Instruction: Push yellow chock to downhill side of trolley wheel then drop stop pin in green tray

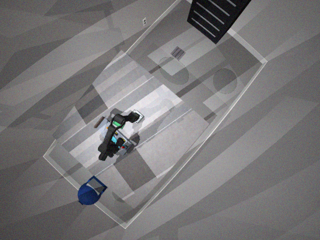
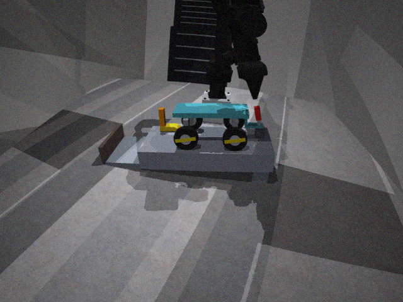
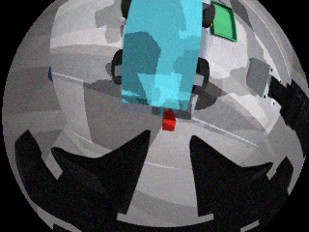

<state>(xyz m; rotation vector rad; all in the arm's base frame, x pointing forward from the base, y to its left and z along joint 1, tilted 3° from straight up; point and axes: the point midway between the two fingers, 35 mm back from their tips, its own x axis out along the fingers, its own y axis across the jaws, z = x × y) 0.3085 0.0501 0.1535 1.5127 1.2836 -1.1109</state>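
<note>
Because the red-headed stop pin (image 1: 123, 147) (image 2: 257, 112) (image 3: 169, 121) stands at the trolley's uphill end, the black two-finger gripper (image 2: 255, 98) (image 3: 170, 137) hovers nearby w/ fingers apart, holding nothing, prob. to grasp it next.
</note>
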